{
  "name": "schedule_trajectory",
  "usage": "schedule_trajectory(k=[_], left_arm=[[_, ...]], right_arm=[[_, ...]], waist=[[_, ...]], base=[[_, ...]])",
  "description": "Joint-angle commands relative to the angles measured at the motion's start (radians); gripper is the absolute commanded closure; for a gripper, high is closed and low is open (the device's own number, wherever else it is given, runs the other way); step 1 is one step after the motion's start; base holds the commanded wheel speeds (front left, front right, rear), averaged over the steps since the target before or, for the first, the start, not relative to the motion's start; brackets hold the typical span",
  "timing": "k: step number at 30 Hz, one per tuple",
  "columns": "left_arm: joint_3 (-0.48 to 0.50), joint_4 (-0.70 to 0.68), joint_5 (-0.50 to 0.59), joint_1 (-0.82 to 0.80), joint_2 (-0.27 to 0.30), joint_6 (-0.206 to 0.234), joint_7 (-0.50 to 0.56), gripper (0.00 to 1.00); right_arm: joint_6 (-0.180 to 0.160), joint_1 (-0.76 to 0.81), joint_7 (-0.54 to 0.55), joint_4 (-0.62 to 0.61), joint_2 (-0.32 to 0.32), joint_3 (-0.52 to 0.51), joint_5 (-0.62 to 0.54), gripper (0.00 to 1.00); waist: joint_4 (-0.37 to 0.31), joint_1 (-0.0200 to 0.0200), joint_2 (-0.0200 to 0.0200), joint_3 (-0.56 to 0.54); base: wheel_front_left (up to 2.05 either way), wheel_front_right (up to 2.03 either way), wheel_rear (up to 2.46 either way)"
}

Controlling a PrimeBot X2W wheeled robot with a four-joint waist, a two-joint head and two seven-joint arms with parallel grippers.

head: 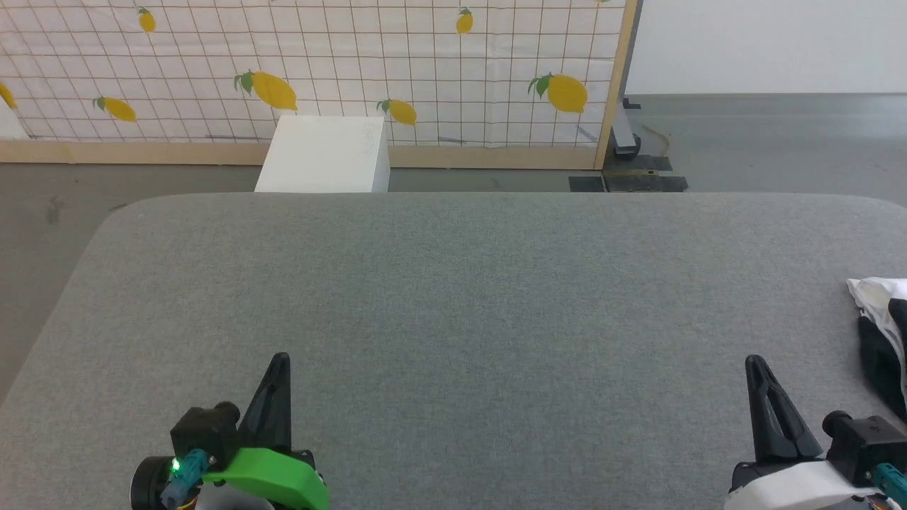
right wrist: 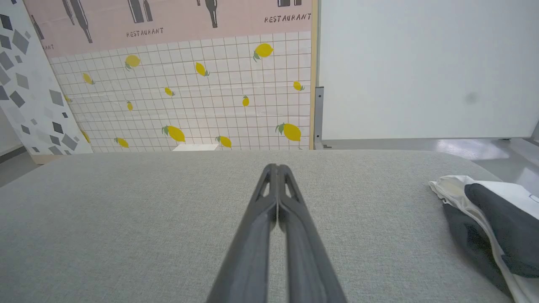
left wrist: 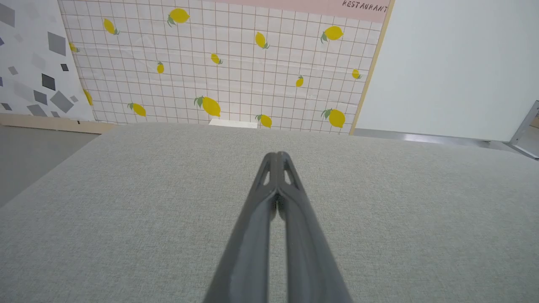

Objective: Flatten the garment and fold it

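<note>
The garment (head: 882, 336) lies bunched at the right edge of the grey table (head: 453, 283), white cloth with black parts, cut off by the frame. In the right wrist view the garment (right wrist: 488, 219) lies to the right of my fingers, apart from them. My right gripper (head: 755, 363) is shut and empty near the table's front right, its tips (right wrist: 276, 166) pressed together. At the front left my left gripper (head: 281, 358) is also shut and empty, seen closed over bare cloth in its own view (left wrist: 276, 154).
A white box (head: 324, 154) stands on the floor beyond the table's far edge. Behind it is a lemon-print partition (head: 354, 64) with a wooden frame. Grey floor lies to the left and far right of the table.
</note>
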Motion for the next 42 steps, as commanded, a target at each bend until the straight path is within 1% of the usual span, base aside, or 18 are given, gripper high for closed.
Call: schedule_trajectory(k=[1,42], left_arm=[[0.002,-0.007,0.012,-0.009,-0.002,0.006,0.007,1.0],[0.01,-0.056,0.08,-0.02,-0.004,0.046,0.09,1.0]], right_arm=[[0.0,-0.022,0.006,-0.001,0.001,0.005,-0.013,1.0],[-0.001,-0.075,0.072,-0.002,0.002,0.04,-0.061,1.0]], waist=[[-0.001,0.0,0.0,0.001],[-0.022,0.0,0.0,0.025]], base=[[0.0,0.0,0.0],[0.0,0.0,0.0]])
